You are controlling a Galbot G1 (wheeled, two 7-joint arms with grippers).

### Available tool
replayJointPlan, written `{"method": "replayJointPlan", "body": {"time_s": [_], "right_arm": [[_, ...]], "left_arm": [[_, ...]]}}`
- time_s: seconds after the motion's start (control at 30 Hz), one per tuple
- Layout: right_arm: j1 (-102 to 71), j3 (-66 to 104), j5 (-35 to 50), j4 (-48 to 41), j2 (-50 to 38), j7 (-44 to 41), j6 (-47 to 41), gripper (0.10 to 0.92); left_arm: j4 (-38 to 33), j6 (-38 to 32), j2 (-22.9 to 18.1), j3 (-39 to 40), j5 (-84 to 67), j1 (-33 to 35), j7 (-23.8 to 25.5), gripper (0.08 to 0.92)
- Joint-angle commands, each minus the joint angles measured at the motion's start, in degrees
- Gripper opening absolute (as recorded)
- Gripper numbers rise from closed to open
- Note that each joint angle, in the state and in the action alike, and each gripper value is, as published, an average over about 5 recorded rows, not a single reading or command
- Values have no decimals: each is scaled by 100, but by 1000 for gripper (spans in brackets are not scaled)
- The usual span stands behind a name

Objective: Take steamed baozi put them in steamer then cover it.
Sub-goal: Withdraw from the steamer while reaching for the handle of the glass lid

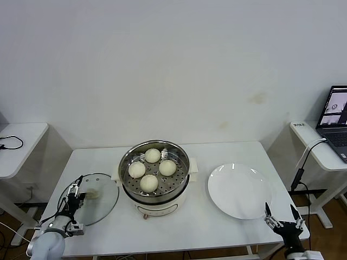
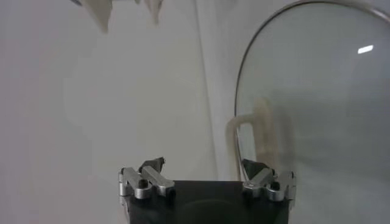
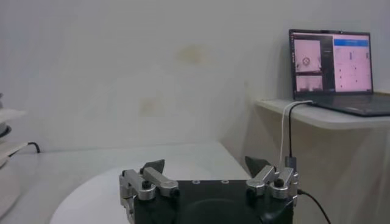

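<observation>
while all four steamed baozi (image 1: 152,169) sit inside the steamer (image 1: 154,177) at mid-counter (image 1: 217,227), the glass lid (image 1: 95,197) lies flat to its left, under the left gripper (image 1: 73,196), whose jaws stand open over the lid. the white plate (image 1: 239,190) lies right of the steamer; the right gripper (image 1: 283,219) hangs open-jawed beside its near edge. a laptop (image 1: 335,120) glows on a side desk; its writing is unreadable.

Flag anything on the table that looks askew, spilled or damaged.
Nothing stands out. Four cream-white round buns sit neatly in the shiny steel steamer basket; the round glass lid lies flat beside it, and the white plate is bare and unspilled.
</observation>
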Motion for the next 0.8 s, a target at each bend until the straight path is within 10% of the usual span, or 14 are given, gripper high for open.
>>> {"method": "replayJointPlan", "body": {"time_s": [0.03,0.3,0.8], "right_arm": [[-30,6,-3,-6,21,-10,9,822],[-57,-105,34,61,91,-41,-39,823],[-78,-169,-34,57,99,-63,35,823]], "left_arm": [[318,-10,0,86,-30,-280,-24,823],[364,-37,-11,118,-94,-304,1,792],[343,-97,-25,106,-204,-220,-117,368]]}}
